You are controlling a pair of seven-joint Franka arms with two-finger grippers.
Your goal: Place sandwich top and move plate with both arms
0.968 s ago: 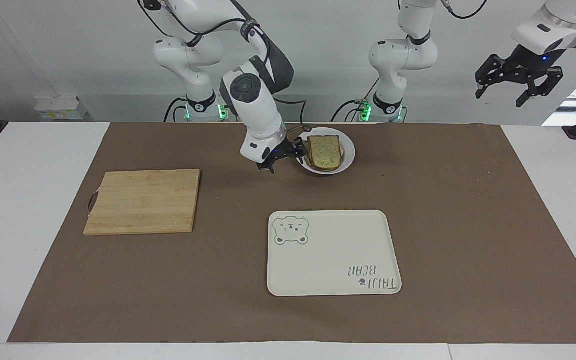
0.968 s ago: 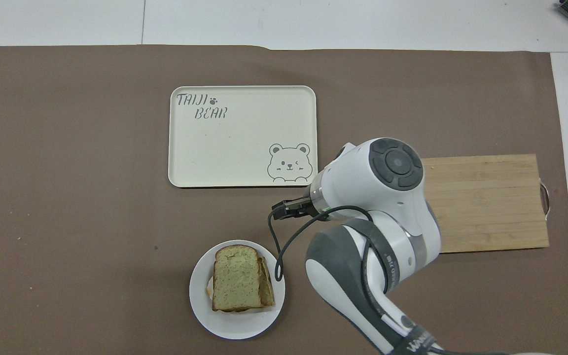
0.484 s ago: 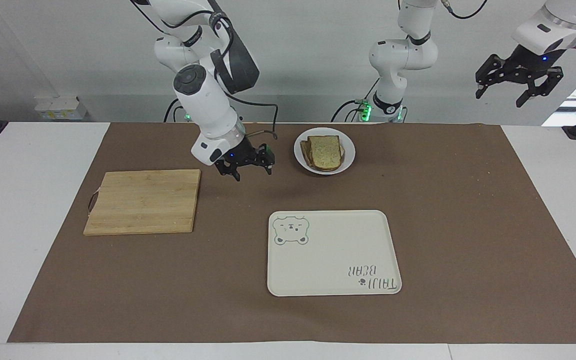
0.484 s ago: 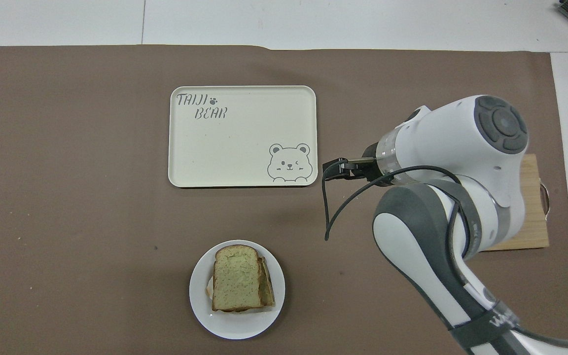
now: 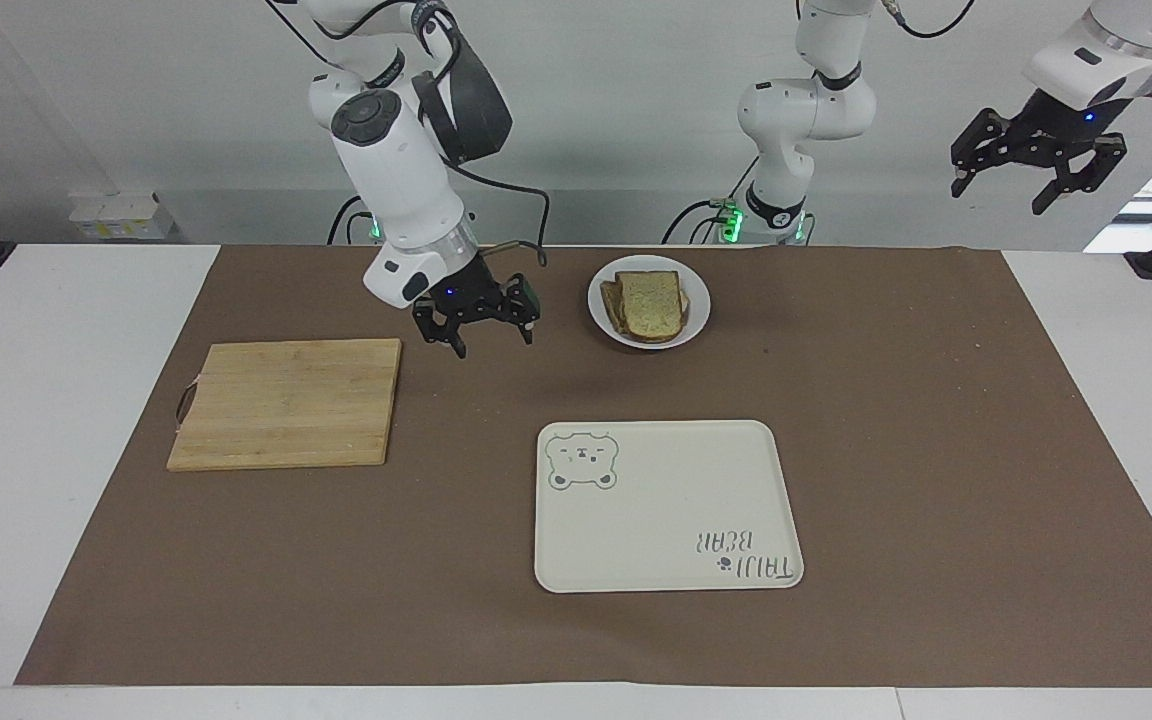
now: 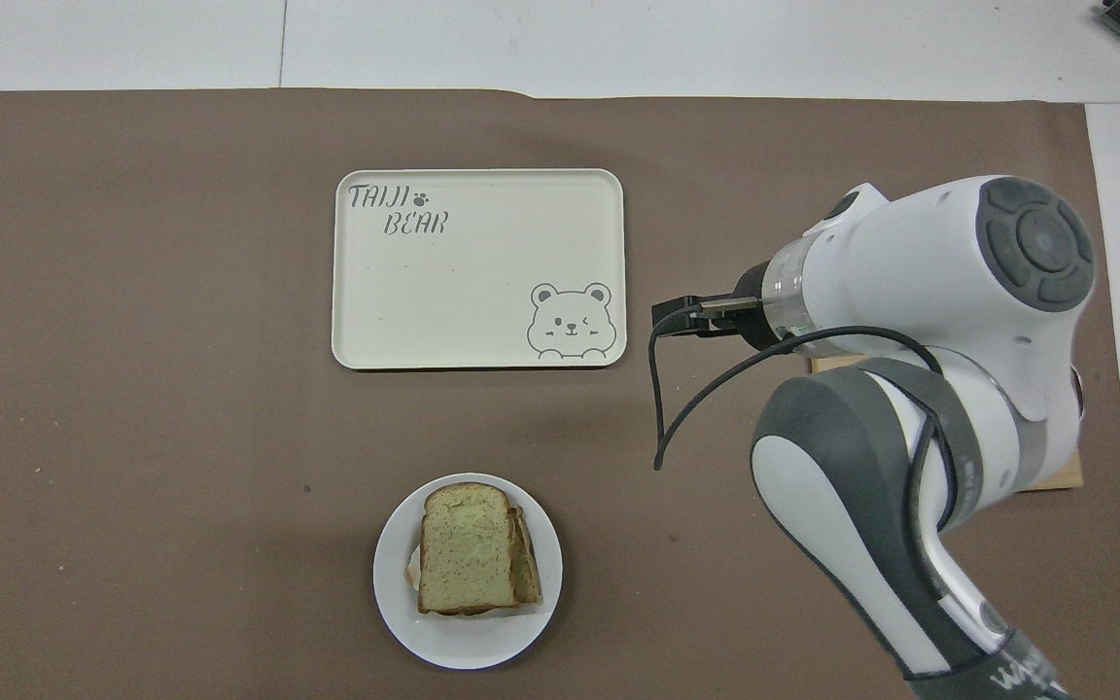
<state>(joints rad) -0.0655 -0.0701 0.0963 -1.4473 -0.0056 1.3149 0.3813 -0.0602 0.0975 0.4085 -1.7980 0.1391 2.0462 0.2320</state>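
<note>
Overhead view – right arm hides most of cutting board

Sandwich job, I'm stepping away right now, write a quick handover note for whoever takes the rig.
Right gripper: open, empty, raised over the mat between the cutting board and the tray.
Left gripper: open, empty, waiting high off the left arm's end of the table.
Sandwich top: already lying on the stack on the plate, close to the robots.
Tray: bare, farther from the robots than the plate.
Done: top placed.
Left: move the plate with both arms; neither gripper is at it yet.
</note>
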